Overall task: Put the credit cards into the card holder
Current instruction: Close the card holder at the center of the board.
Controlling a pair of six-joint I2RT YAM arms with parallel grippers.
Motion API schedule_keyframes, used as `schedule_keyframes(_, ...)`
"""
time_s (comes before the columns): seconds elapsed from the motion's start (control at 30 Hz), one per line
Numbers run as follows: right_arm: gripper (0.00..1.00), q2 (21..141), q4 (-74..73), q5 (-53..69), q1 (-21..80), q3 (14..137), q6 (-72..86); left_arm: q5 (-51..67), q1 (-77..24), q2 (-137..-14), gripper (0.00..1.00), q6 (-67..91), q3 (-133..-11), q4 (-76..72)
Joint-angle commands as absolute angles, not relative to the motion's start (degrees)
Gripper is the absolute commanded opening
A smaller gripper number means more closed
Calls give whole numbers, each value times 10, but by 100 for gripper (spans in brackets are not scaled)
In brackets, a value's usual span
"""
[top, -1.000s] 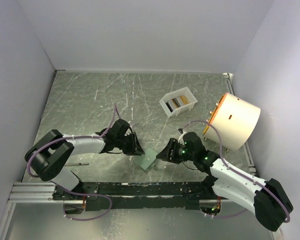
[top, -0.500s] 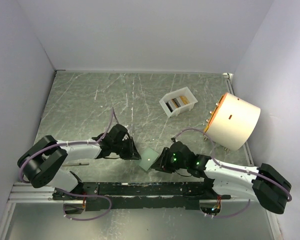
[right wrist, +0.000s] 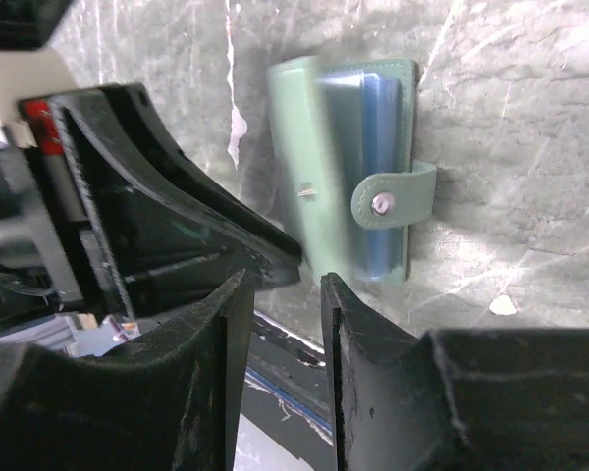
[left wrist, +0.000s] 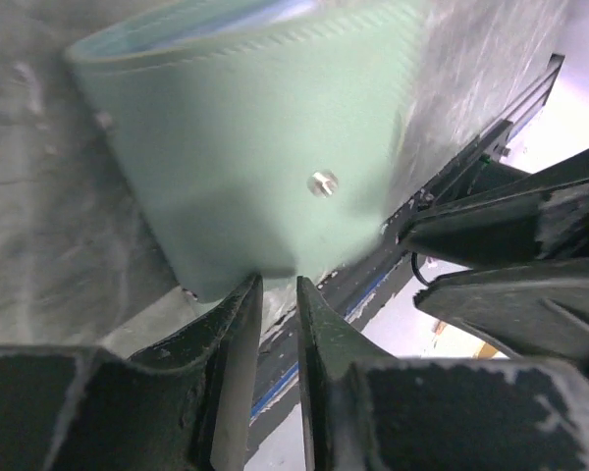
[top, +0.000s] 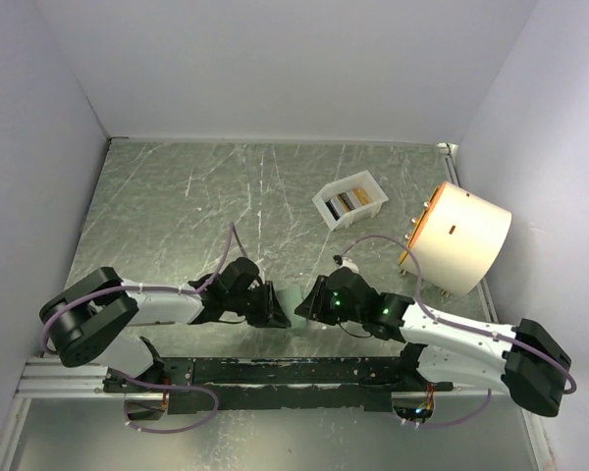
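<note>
The sage-green card holder point(right wrist: 339, 167) lies partly open on the table, its pale blue inside and snap tab showing. Only a sliver of the card holder point(top: 293, 297) shows from above, between the two grippers. My left gripper point(left wrist: 275, 289) sits at its left edge, jaws a narrow gap apart with nothing between them; the card holder point(left wrist: 245, 147) fills that view, tilted up. My right gripper point(right wrist: 285, 285) hovers just short of the holder's near edge, jaws slightly apart and empty. The gold and dark credit cards point(top: 346, 202) stand in a tray farther back.
The white tray point(top: 370, 210) sits at the back right of centre. A large cream cylinder point(top: 459, 238) with an orange rim lies on its side at the right. A black mounting rail point(top: 275, 371) runs along the near edge, just in front of both grippers.
Both grippers have moved inward and now flank the card holder, which has gone from lying flat in plain sight to mostly hidden between them. Both sets of jaws have narrowed.
</note>
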State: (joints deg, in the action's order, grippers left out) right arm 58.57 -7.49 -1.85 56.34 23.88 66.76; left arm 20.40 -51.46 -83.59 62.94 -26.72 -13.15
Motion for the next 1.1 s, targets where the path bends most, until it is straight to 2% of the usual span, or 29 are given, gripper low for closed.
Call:
schedule_keyframes(0.0,34,544,-138,-63,565,244,650,231,-532,-864,32,634,-304,-149)
schedule_keyframes(0.2,34,499,-162,-84,565,234,655,204,-531,-865,32,603,-340,-83)
schedule_keyframes(0.37,34,515,-153,-94,564,243,619,175,-522,-858,32,578,-365,-29)
schedule_keyframes(0.5,33,531,-143,-96,558,253,600,180,-494,-859,28,565,-370,-22)
schedule_keyframes(0.8,27,555,-46,11,484,227,557,218,-468,-904,20,546,-382,-48)
schedule_keyframes(1.07,25,602,-18,55,441,225,534,217,-463,-929,22,540,-387,-48)
